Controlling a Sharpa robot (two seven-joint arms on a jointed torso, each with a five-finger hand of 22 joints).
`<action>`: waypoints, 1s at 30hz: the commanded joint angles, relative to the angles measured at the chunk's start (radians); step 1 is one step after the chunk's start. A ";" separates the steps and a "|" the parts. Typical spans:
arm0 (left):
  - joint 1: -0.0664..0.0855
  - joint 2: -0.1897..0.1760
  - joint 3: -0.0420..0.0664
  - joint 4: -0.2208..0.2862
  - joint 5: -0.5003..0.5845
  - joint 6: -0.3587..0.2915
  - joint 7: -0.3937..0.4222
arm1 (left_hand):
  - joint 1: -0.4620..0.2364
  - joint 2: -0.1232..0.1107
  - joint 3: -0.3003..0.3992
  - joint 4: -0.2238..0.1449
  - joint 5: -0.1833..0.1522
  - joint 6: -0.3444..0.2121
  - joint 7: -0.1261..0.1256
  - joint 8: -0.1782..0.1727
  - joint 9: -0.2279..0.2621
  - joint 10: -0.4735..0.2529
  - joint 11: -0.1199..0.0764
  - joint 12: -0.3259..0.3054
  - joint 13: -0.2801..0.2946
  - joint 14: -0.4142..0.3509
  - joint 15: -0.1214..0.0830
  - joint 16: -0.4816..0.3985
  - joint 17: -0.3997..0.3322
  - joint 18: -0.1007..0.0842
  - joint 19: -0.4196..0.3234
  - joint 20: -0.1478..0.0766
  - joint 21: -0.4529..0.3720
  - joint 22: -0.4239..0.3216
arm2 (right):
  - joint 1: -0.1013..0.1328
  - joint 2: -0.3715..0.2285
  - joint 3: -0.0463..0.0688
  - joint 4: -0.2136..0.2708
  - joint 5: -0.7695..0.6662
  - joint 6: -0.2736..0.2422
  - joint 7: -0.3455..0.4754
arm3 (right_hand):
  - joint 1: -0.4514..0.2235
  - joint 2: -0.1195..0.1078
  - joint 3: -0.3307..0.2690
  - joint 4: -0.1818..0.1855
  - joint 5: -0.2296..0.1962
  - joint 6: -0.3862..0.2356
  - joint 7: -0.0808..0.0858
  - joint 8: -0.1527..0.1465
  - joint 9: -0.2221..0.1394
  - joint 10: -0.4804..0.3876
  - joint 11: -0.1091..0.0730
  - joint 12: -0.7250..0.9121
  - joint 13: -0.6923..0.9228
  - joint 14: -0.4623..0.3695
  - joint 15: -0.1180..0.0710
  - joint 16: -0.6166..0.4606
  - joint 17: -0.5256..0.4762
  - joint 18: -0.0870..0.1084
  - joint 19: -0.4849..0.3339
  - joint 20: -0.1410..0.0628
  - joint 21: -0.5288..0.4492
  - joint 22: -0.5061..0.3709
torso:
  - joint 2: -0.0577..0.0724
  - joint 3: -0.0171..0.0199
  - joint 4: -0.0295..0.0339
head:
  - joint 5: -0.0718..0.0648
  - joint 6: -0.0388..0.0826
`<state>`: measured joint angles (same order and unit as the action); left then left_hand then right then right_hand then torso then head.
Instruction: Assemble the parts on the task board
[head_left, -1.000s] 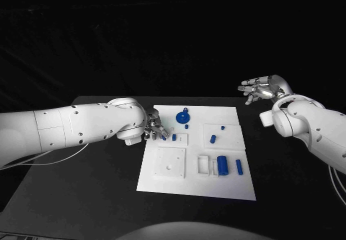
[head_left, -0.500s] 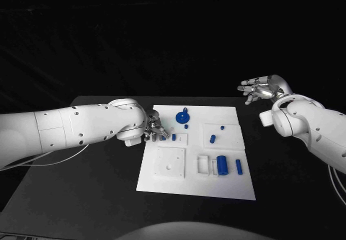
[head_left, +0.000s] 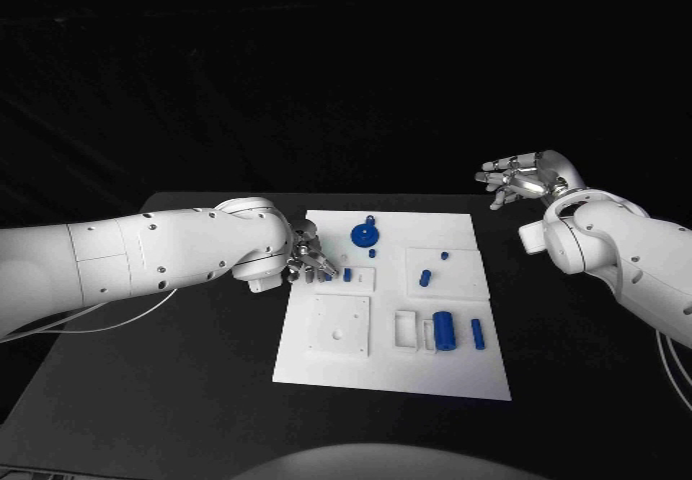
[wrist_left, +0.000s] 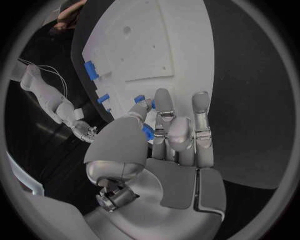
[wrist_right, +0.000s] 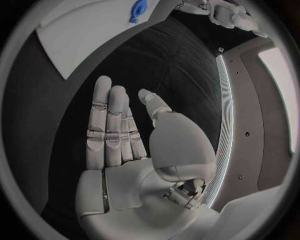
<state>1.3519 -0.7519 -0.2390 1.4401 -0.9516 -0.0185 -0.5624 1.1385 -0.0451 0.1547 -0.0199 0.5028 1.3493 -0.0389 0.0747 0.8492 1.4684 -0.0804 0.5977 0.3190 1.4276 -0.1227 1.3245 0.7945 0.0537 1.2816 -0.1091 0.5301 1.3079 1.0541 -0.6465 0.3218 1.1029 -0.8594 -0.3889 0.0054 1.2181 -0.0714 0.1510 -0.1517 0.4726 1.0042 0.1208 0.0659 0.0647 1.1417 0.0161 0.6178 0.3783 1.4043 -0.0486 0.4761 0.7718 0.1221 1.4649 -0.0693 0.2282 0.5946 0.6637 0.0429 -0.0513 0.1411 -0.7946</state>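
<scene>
The left hand (head_left: 310, 260) sits at the left edge of the white board (head_left: 389, 370), fingers pinching a small blue part (wrist_left: 147, 132) just above a slot there. Other blue parts lie across the board: a round piece (head_left: 366, 235) near the far edge, cylinders (head_left: 444, 330) toward the right. If the pinch slips or the part tilts, it could jam or drop onto the surface (head_left: 173, 380). The right hand (head_left: 522, 177) hovers off to the right, fingers apart, holding nothing.

1. Task board (head_left: 389, 375) lies mid surface (head_left: 173, 400).
2. Left hand (head_left: 309, 258) over board's left edge; small part (head_left: 348, 273) just right of its fingers (head_left: 326, 268).
3. Round part (head_left: 366, 236) just behind fingers, further right.
4. Right hand (head_left: 522, 177) well apart, off board's far right corner.
</scene>
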 joint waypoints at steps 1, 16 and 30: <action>-0.006 0.000 -0.004 -0.003 0.004 0.004 -0.003 | 0.007 -0.030 -0.011 0.049 -0.016 0.001 -0.008 0.000 -0.005 0.045 -0.001 -0.007 -0.002 0.008 -0.003 -0.005 -0.002 0.002 0.004 -0.007 -0.009 0.015 | -0.001 0.000 0.000 0.000 -0.006 0.012 0.007 | -0.007 0.000 0.003 0.003 0.005 -0.007 0.002 -0.004 -0.001 -0.004 0.001 -0.004 -0.001 -0.006 0.003 -0.003 -0.001 -0.012 0.031 0.004 -0.002 0.002 | 0.000 -0.0002 -0.0008 | 0.000 0.001; -0.006 -0.003 -0.004 -0.009 0.001 -0.002 0.000 | 0.031 -0.059 -0.029 0.142 -0.052 0.006 -0.009 0.002 -0.002 0.047 -0.001 -0.004 -0.002 0.008 -0.005 -0.007 0.001 -0.002 0.007 -0.010 -0.017 0.016 | -0.003 0.000 0.000 -0.001 -0.006 0.011 0.007 | -0.008 -0.001 0.003 0.003 0.005 -0.009 0.002 -0.004 -0.001 -0.004 0.001 -0.004 -0.001 -0.006 0.003 -0.003 -0.001 -0.012 0.031 0.004 -0.002 0.001 | 0.000 0.0007 -0.0009 | 0.000 0.000; -0.006 -0.013 -0.004 -0.005 0.028 -0.002 0.008 | -0.017 -0.114 -0.033 0.254 -0.190 0.025 -0.008 0.006 0.007 0.047 -0.001 0.005 -0.002 0.009 -0.005 -0.004 0.009 -0.002 0.009 -0.010 -0.016 0.017 | -0.006 0.000 0.000 -0.003 -0.006 0.015 0.007 | -0.005 -0.006 0.001 0.002 0.008 -0.010 0.002 -0.003 -0.001 -0.003 0.001 -0.003 -0.001 -0.006 0.003 -0.004 -0.001 -0.012 0.031 0.004 -0.003 0.002 | 0.000 0.0006 -0.0012 | 0.000 0.000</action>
<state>1.3475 -0.7639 -0.2424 1.4326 -0.9419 -0.0244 -0.5590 1.1249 -0.1542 0.1194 0.2250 0.3220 1.3665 -0.0467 0.0747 0.8549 1.4666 -0.0823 0.5972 0.3168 1.4312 -0.1266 1.3204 0.8020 0.0538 1.2887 -0.1161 0.5186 1.3075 1.0493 -0.6466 0.3218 1.0999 -0.8594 -0.3889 0.0055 1.2185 -0.0711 0.1509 -0.1517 0.4765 1.0008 0.1241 0.0659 0.0647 1.1418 0.0162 0.6178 0.3783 1.4043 -0.0486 0.4761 0.7718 0.1221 1.4649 -0.0693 0.2282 0.5958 0.6638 0.0432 -0.0523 0.1412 -0.7931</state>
